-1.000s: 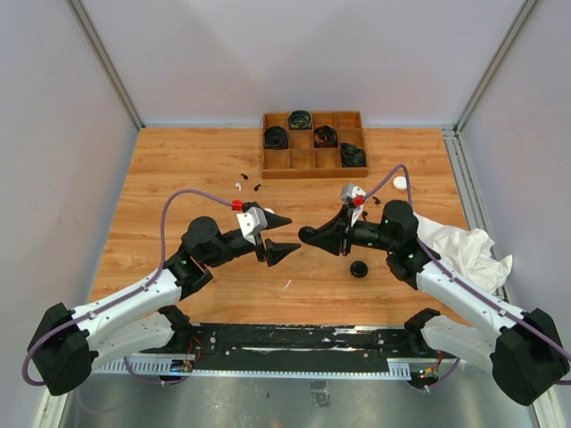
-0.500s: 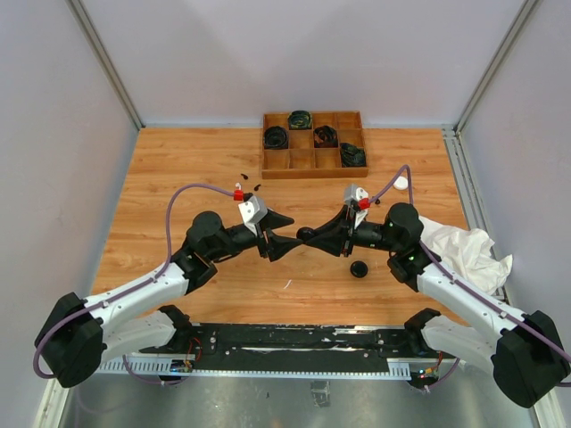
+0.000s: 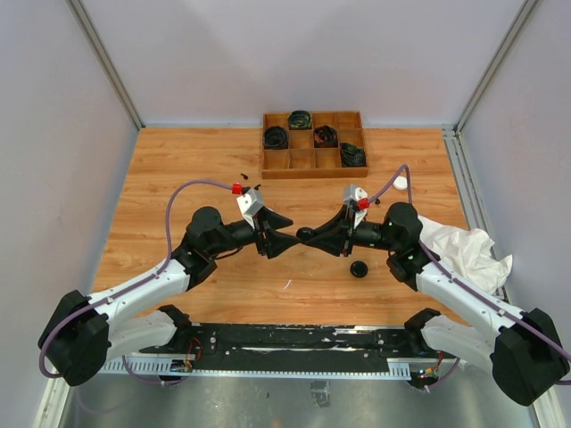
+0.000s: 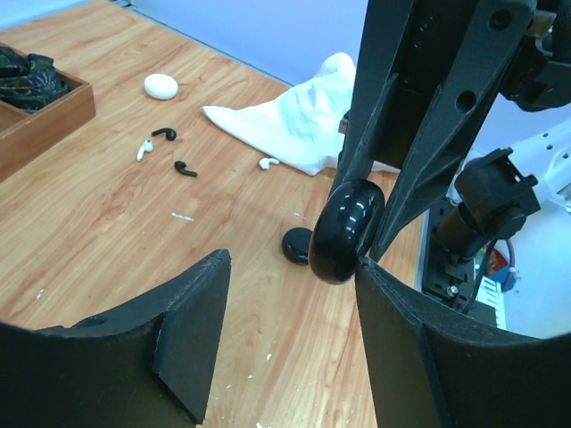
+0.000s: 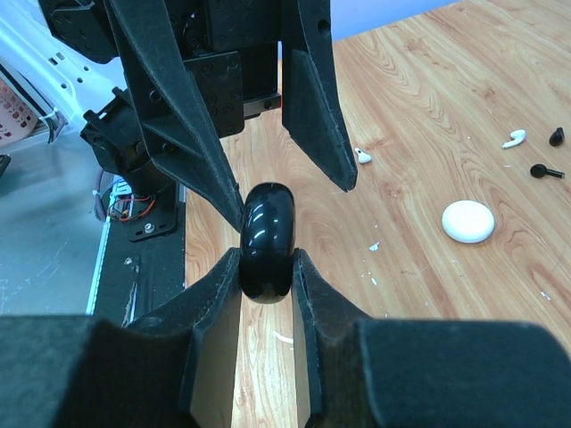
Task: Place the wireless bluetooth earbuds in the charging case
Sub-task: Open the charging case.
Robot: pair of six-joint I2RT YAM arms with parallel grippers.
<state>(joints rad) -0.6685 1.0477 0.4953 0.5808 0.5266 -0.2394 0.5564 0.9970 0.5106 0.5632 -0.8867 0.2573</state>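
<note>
The right pincer squeezes a shiny black round case, held up on its edge. The left pincer is half open at the case and holds nothing. Tiny black and white earbuds lie loose on the wooden table. A far wooden tray holds coiled black cables.

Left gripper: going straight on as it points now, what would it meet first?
The black charging case, which the right gripper holds on edge. It stands just ahead of the left gripper, at the tips of its open jaws, and seems to touch one; depth is unclear.
</note>
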